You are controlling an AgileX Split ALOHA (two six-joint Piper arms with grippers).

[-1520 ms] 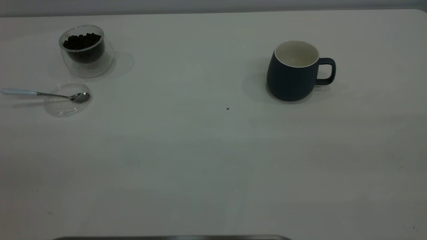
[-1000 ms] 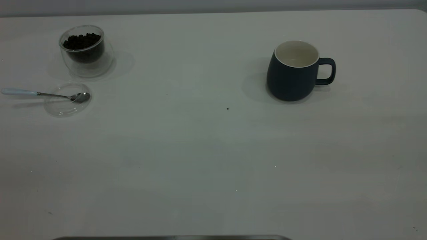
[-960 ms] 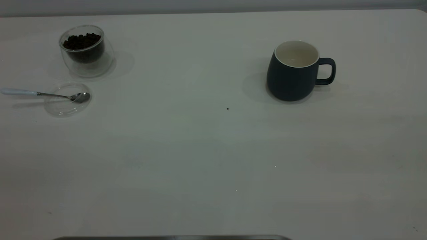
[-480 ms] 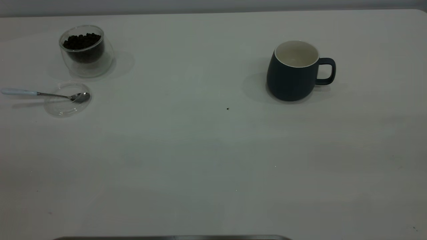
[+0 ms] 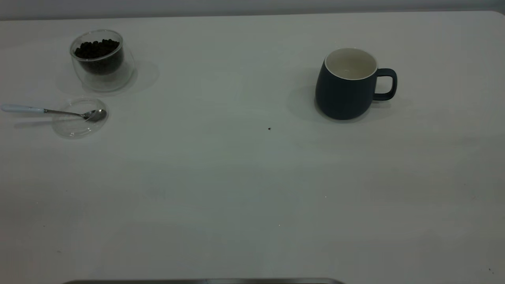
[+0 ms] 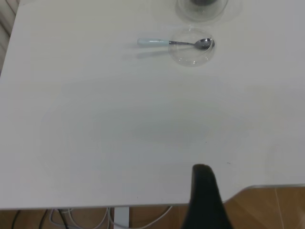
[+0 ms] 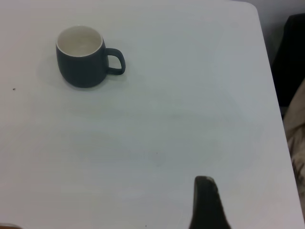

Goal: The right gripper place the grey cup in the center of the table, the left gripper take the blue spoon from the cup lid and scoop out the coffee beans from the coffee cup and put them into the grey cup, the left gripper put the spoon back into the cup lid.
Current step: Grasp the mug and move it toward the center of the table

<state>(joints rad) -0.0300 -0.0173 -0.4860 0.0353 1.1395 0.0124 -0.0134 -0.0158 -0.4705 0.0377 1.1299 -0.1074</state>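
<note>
Grey cup [image 5: 347, 85]: upright and empty on the right half of the counter [image 5: 236, 189], handle turned away from centre, well off the middle. Right pincer [image 7: 206, 202]: nearer arm, set back near the counter's edge, well apart from the cup, touching nothing; opening cannot be told. Left pincer [image 6: 205, 195]: likewise back, opening untold. Blue spoon [image 5: 47, 111]: bowl resting in the cup lid [image 5: 79, 118], beside the coffee cup [image 5: 100, 59] of coffee beans [image 5: 96, 48].
</note>
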